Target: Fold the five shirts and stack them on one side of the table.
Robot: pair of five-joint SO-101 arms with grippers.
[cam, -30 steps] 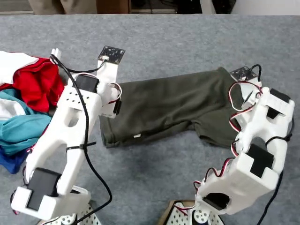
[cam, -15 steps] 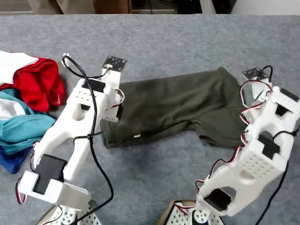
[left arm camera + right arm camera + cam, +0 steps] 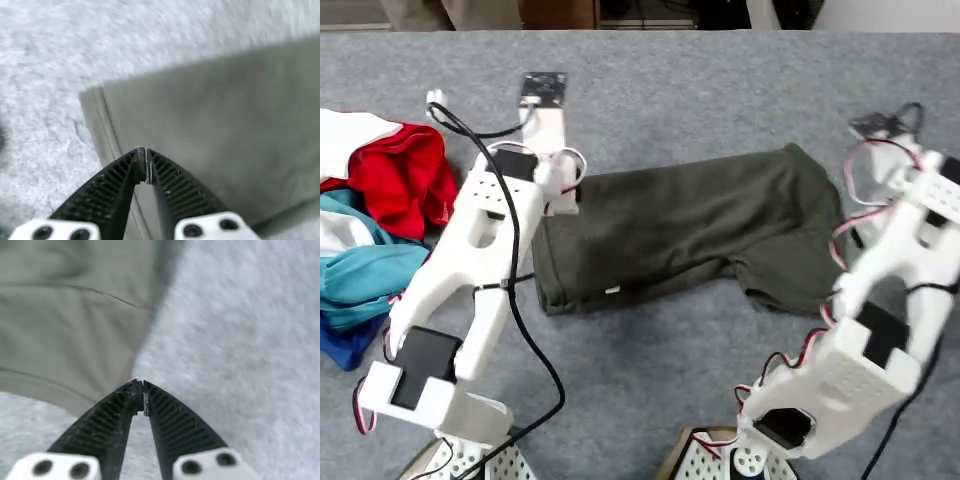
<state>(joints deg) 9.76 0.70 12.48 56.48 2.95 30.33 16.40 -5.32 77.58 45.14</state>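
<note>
An olive-green shirt (image 3: pixel 690 232) lies folded across the middle of the grey table (image 3: pixel 720 90). My left gripper (image 3: pixel 145 156) is shut with nothing in it, its tips just over the shirt's hemmed left corner (image 3: pixel 102 125). In the high view the left arm (image 3: pixel 485 235) stands at that left edge. My right gripper (image 3: pixel 142 390) is shut and holds nothing, hovering where the shirt's right edge (image 3: pixel 70 335) meets the table. The right arm (image 3: pixel 910 215) rises beside the shirt's right end.
A loose pile of shirts sits at the table's left edge: red (image 3: pixel 408 185), white (image 3: pixel 345 135), teal (image 3: pixel 365 272) and blue (image 3: pixel 345 342). Bare grey table stretches behind the olive shirt and in front of it between the two arm bases.
Both arms have moved: the left wrist toward the far side, the right wrist up and outward to the right. The shirt has stayed in place.
</note>
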